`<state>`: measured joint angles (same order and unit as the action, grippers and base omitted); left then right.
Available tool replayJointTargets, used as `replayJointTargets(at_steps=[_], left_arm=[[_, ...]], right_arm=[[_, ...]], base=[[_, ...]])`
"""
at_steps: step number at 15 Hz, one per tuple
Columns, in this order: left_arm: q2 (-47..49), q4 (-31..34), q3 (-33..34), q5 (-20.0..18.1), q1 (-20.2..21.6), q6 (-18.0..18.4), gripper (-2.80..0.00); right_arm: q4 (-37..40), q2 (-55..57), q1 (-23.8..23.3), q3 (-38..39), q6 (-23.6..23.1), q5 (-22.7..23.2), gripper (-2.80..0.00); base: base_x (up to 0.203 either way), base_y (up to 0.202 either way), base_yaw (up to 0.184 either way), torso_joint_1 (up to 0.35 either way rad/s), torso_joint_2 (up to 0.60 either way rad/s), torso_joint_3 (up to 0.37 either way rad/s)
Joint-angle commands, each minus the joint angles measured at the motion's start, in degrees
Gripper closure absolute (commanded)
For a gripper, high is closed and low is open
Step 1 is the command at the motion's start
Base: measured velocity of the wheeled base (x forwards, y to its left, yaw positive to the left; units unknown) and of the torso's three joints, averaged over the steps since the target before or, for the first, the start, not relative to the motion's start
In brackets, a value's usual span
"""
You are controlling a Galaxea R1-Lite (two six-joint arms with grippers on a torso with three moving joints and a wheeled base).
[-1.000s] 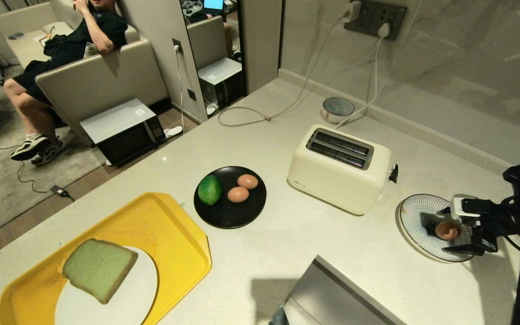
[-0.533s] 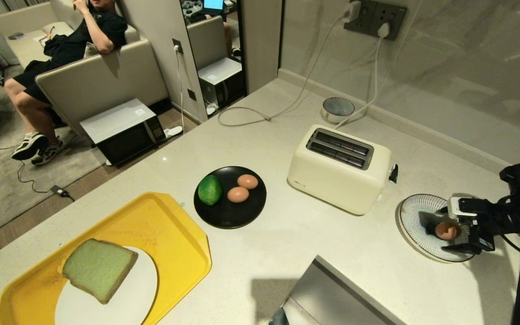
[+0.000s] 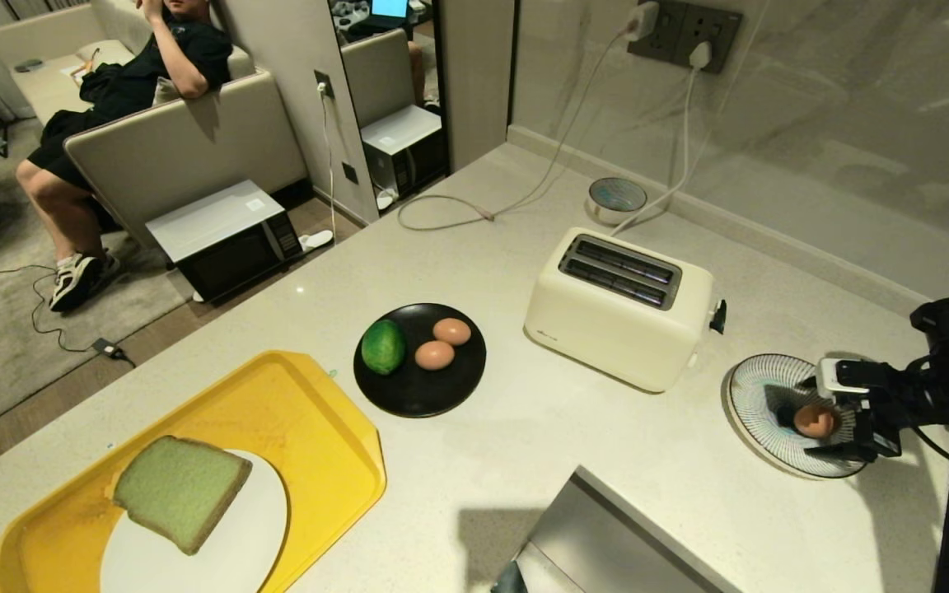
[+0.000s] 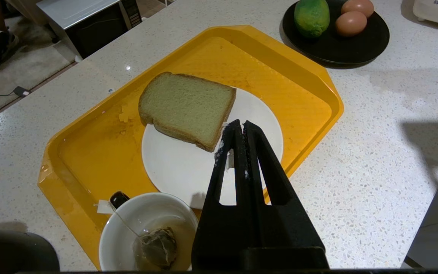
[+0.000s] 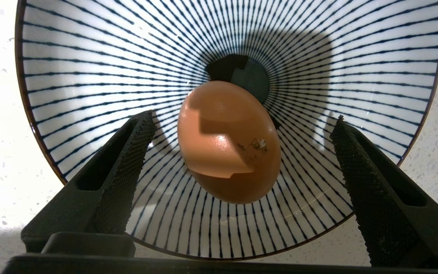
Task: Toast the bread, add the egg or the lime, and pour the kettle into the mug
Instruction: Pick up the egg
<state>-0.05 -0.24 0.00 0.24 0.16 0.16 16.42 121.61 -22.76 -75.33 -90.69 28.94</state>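
Bread [image 3: 182,492], a thick pale-green slice with a tan crust, lies untoasted on the round white plate [image 3: 236,552] in the yellow plastic tray [image 3: 310,412] at the left, with the left gripper [image 4: 238,127] clenched empty above it. Further right the cream two-slot toaster [image 3: 619,317] stands empty, and the small pinkish-brown egg [image 3: 812,420] rests in the blue-striped white bowl [image 3: 759,395] between the wide-spread fingers of the right gripper [image 3: 833,416] (touching neither). I judge the egg step is in hand; next, that gripper must close on the egg to grasp it.
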Motion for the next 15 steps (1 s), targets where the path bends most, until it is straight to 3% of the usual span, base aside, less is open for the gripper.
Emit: replayJointTargets(at_steps=[1,15], left_arm=[[-0.04,-0.02,0.0,0.02,0.02,0.02,0.0],[-0.04,-0.02,0.0,0.02,0.02,0.02,0.0]], right_arm=[[0.1,0.12,-0.09,0.0,-0.54,0.15,-2.8],[0.1,0.03,-0.53,0.18,-0.63,-0.2,-2.8]], base=[[0.0,0.0,0.0,0.0,0.0,0.0],[0.0,0.0,0.0,0.0,0.0,0.0]])
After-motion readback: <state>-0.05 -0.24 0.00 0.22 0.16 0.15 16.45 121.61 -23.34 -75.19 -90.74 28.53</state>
